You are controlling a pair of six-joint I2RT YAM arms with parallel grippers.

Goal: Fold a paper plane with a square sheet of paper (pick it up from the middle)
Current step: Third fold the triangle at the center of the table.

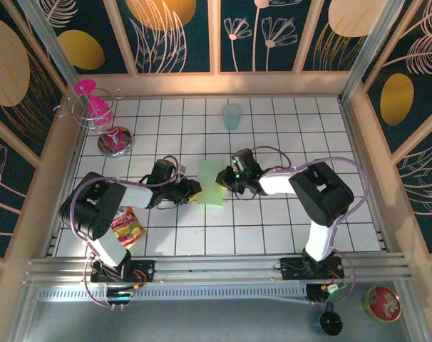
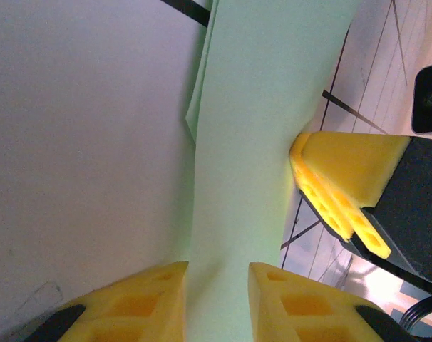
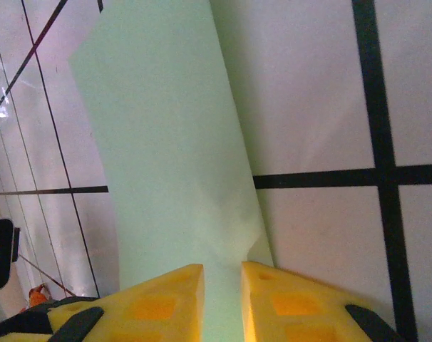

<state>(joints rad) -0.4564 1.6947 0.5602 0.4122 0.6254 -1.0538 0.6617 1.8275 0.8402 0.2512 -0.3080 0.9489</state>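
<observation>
Down at the tabletop, the left end effector stands with its yellow fingers narrowly apart, and the green paper runs up through the gap between them; whether the pads press it I cannot tell. The right end effector is likewise narrow, its two fingers parted by a slim gap with the same paper showing in it and stretching away toward 12 o'clock. From the left wrist, one yellow finger of the right end effector touches the paper's edge at 3 o'clock. The paper is folded into a long strip, a second layer showing along its 9 o'clock edge. Seen from above, it lies near the centre of the white tiled tabletop, the left end effector at its 8 o'clock side and the right one at 3 o'clock. A pale teal cup stands upright at 12 o'clock from the paper, well apart. A wire stand holding something pink sits at 10 o'clock, a bowl just beside it, and a snack packet lies at 8 o'clock.
</observation>
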